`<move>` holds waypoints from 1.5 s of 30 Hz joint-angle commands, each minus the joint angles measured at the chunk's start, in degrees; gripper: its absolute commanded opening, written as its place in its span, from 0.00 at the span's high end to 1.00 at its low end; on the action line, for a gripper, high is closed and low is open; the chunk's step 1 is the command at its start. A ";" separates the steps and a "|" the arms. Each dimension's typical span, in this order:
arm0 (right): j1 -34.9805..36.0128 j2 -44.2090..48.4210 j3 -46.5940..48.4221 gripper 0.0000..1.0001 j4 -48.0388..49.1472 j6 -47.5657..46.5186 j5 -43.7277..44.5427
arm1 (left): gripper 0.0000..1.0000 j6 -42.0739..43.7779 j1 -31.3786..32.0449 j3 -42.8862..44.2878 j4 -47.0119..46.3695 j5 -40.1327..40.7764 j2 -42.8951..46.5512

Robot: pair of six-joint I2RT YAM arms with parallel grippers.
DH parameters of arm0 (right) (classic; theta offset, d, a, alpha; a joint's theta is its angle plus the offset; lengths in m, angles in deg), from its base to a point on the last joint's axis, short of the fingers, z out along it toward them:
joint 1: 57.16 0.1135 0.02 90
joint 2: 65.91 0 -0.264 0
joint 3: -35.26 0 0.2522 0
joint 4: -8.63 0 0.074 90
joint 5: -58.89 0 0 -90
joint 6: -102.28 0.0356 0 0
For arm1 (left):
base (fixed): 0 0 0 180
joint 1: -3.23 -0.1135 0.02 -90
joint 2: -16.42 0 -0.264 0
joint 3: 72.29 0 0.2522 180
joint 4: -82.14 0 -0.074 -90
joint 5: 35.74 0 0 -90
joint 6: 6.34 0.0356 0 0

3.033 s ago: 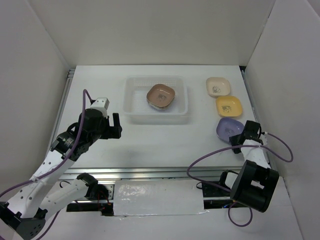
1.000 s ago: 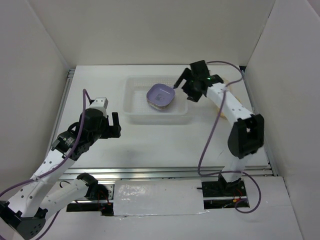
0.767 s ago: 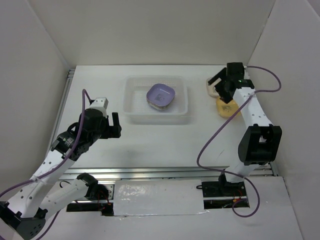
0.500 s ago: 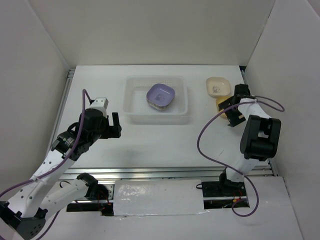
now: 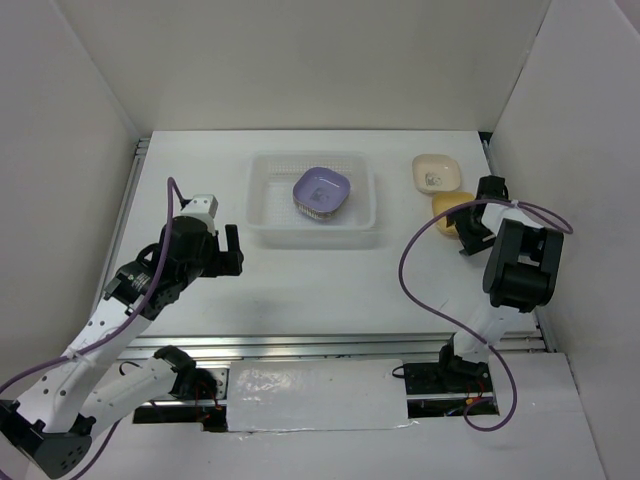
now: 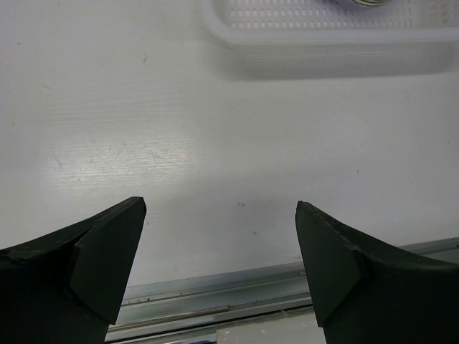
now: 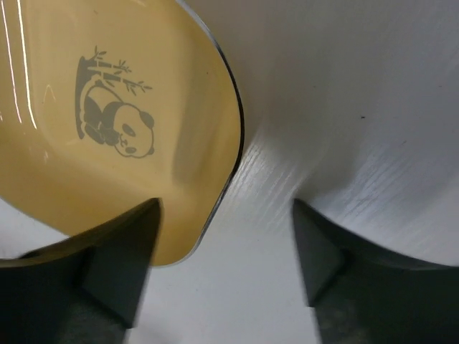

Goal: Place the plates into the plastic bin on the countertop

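Observation:
The plastic bin [image 5: 262,226] stands at the back middle of the countertop [image 5: 330,290], and a purple plate [image 5: 321,189] tops a stack inside it. Right of the bin lie a cream plate [image 5: 437,173] and, nearer, a yellow plate [image 5: 446,209] with a panda mark [image 7: 107,129]. My right gripper [image 5: 463,229] is low at the yellow plate's right edge; its jaws [image 7: 226,251] stand open astride the rim, one finger [image 7: 107,265] over the dish, the other [image 7: 344,258] over the countertop. My left gripper [image 5: 233,250] hangs open over bare countertop, left of the bin.
White upright walls close in the left, back and right. A metal rail [image 6: 215,297] runs along the countertop's near edge. In the left wrist view the bin's near wall [image 6: 323,43] shows at the top, far beyond the open fingertips [image 6: 115,251].
The purple plate now lies in the bin on the brownish-pink one. My right arm swung from the bin to the right side and came down at the yellow plate. The left arm is unchanged.

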 commanded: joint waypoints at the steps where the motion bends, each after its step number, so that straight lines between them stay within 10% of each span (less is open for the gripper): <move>1: -0.43 -0.75 1.85 0.27 1.12 0.04 0.22 | 0.01 0.94 0.23 0.06 -1.97 -0.34 0.11; 7: -1.04 1.44 -2.02 0.61 3.58 0.22 -1.80 | 0.01 0.86 0.23 -0.03 -1.79 -0.17 0.55; 9: -1.13 3.37 -4.56 0.99 4.02 0.91 -1.37 | 0.01 0.86 0.23 0.06 -1.88 -0.08 0.81; 15: 0.44 16.54 -15.19 1.00 7.80 2.67 -0.68 | 0.01 0.86 0.23 0.06 -1.97 -0.25 0.73; 21: 19.05 26.59 -9.44 1.00 4.12 4.08 5.22 | 0.01 0.68 0.23 0.15 -1.88 0.01 0.90; 38: 43.51 -14.01 47.08 0.91 -16.36 11.37 7.86 | 0.01 -0.29 0.23 0.06 -1.26 2.73 2.83; 45: 44.49 -8.23 38.24 0.79 -10.92 14.89 11.11 | 0.01 0.15 0.23 -0.12 -1.61 1.51 3.27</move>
